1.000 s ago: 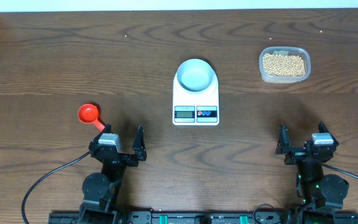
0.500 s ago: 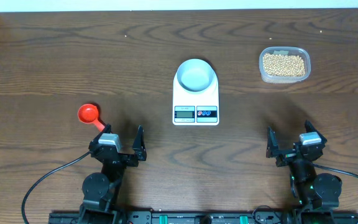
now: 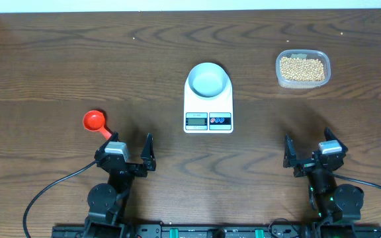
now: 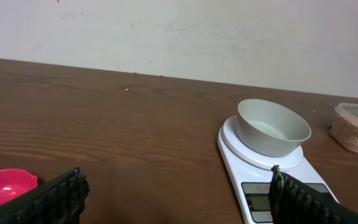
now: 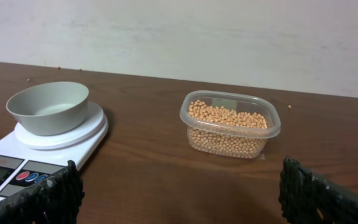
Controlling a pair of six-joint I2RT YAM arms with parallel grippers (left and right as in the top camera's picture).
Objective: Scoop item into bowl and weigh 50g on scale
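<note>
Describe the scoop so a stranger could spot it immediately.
Start at the white scale in the middle of the dark wooden table. Left of it, toward the near edge, the scoop lies on bare wood. It is the only bright red thing, with a small round cup and a handle.

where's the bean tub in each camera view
overhead: tub at upper right, right of the scale.
left wrist: at the right edge, partly cut off.
right wrist: near centre, right of the scale.
shared landmark: the bowl sitting on the scale.
</note>
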